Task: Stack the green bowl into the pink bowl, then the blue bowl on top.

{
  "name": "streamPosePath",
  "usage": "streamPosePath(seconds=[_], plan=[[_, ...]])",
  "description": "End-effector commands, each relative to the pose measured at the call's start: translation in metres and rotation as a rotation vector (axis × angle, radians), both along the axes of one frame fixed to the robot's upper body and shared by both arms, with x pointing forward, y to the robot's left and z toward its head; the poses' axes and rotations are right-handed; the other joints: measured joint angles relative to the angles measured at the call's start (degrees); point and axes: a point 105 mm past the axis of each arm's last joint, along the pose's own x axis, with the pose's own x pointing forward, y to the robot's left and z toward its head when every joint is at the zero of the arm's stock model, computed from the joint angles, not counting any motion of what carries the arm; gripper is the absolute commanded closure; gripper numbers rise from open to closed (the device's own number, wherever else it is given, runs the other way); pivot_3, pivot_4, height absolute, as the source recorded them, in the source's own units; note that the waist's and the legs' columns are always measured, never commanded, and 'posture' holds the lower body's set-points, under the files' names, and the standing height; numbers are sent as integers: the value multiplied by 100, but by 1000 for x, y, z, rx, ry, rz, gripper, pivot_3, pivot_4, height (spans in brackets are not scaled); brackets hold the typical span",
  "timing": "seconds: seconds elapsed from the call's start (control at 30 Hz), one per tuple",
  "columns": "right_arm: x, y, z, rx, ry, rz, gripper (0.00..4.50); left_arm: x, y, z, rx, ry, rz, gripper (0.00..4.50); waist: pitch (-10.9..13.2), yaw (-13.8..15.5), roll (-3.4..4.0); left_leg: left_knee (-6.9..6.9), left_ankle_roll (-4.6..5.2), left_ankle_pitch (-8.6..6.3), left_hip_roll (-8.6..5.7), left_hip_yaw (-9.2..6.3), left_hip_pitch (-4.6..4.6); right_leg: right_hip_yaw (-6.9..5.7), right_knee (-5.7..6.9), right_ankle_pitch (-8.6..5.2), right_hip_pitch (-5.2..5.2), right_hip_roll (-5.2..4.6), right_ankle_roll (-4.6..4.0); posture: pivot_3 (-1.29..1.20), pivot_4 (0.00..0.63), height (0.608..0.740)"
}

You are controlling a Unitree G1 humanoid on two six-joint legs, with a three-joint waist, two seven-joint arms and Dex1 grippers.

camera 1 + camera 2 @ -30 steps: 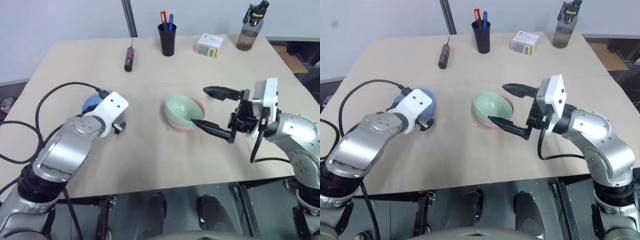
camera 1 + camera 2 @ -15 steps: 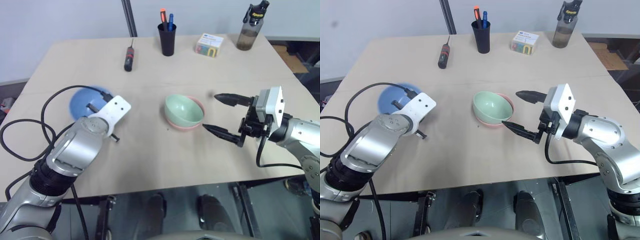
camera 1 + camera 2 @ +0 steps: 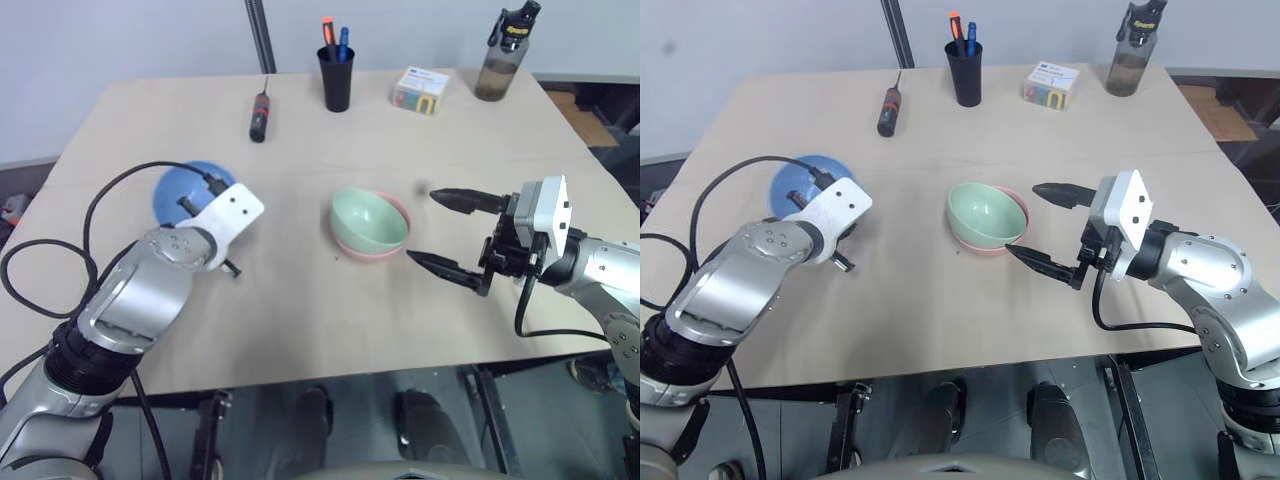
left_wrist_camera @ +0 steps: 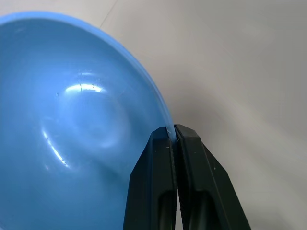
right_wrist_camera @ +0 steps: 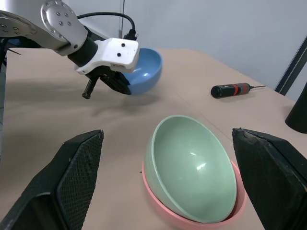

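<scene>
The green bowl (image 3: 368, 218) sits nested in the pink bowl (image 3: 372, 253) at the table's middle. My left gripper (image 4: 173, 132) is shut on the rim of the blue bowl (image 3: 178, 190), which hangs tilted a little above the table at the left; the right wrist view shows that bowl (image 5: 143, 71) with its shadow underneath. My right gripper (image 3: 420, 226) stands open just to the right of the nested bowls, touching nothing, its fingers spread wide.
At the back of the table lie a screwdriver (image 3: 259, 117), a black pen cup (image 3: 335, 78), a small box (image 3: 419, 90) and a dark bottle (image 3: 503, 50). A black cable (image 3: 110, 195) loops over my left arm.
My left gripper shut on the blue bowl's rim and raised it, tilted, off the table. My right gripper drew back to the right, away from the nested bowls, still open.
</scene>
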Motion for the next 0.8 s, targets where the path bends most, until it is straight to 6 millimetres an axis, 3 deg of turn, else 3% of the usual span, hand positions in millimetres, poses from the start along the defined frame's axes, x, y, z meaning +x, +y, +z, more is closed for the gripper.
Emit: streamPosePath(seconds=[0.03, 0.17, 0.37, 0.57, 0.63, 0.67, 0.7, 0.8], plan=[[-5, -6, 8, -1, -50, -27, 0, -5, -50, 53, -112, -218, -379, 4455, 0, 44, 0, 0, 0, 0, -1, 1, -1, 0, -4, 3, 0, -2, -6, 0, 150, 740], [-12, -19, 5, -4, -47, -95, 0, -16, -80, 75, -255, -257, -637, 4455, 2, 106, -3, 8, 0, 0, -8, 2, -14, -2, -9, 5, 0, -10, -7, 0, 150, 740], [-29, -44, -5, -23, -23, -233, 0, -31, -101, 77, -187, -138, -1003, 4455, 2, 98, -3, 16, 2, -1, -21, 3, -15, -2, -3, 4, 1, -17, -3, 0, 150, 740], [-39, -47, -7, -12, -31, -302, 0, -32, -112, 72, -63, -96, -1274, 4455, 2, 94, -3, 41, 3, -1, -17, 6, -7, -4, 4, -8, 13, -15, 12, 0, 150, 740], [-42, -46, -7, -7, -36, -321, 0, -30, -116, 67, -64, -6, -1339, 4455, 2, 90, -3, 48, 3, -1, -17, 5, -8, -4, 5, -9, 18, -15, 12, 0, 150, 740], [-44, -46, -7, -7, -37, -328, 0, -28, -117, 65, -61, 40, -1353, 4148, 2, 92, -3, 49, 3, -1, -17, 5, -8, -3, 5, -9, 19, -16, 12, 0, 150, 740], [-46, -46, -7, -7, -39, -336, 0, -25, -118, 63, -45, 62, -1364, 4148, 1, 92, -4, 50, 3, -1, -18, 5, -8, -4, 5, -9, 21, -16, 13, 0, 150, 740], [-49, -46, -8, -6, -37, -350, 0, -11, -122, 63, 3, 9, -1349, 3153, 2, 94, -5, 55, 5, -2, -22, 2, -10, -5, 4, -7, 25, -17, 18, 0, 150, 740]])
